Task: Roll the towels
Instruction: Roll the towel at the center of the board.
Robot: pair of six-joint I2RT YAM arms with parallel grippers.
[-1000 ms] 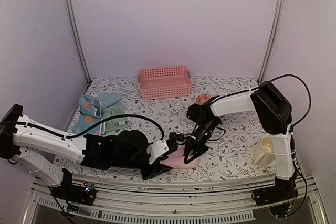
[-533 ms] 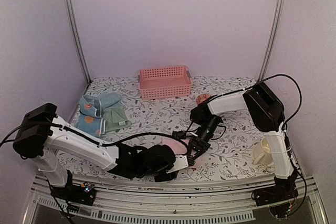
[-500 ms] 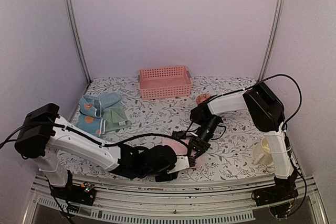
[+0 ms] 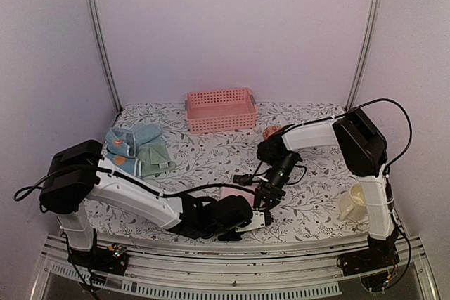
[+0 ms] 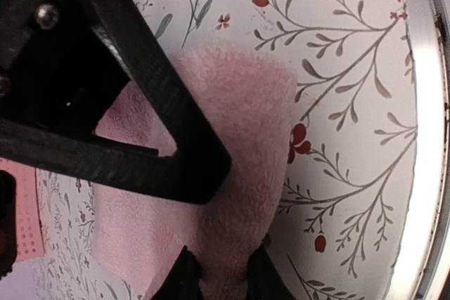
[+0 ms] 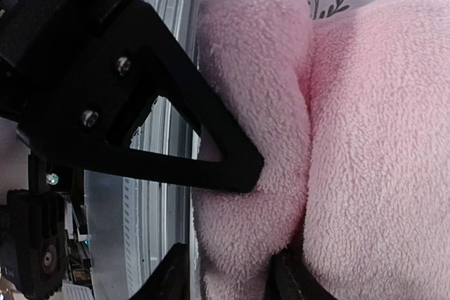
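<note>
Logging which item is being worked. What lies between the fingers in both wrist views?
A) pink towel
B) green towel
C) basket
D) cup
A: a fold of the pink towel fills the gap between the fingers in each wrist view.

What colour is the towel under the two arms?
The towel is plain pink, clearest in the right wrist view.

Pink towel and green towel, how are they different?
The pink towel lies near the front edge, partly rolled up; the green towel lies unrolled at the left. The pink towel has a fold between the fingers of the left gripper and of the right gripper; no gripper is near the green towel. Both are soft cloths on the flowery table.
</note>
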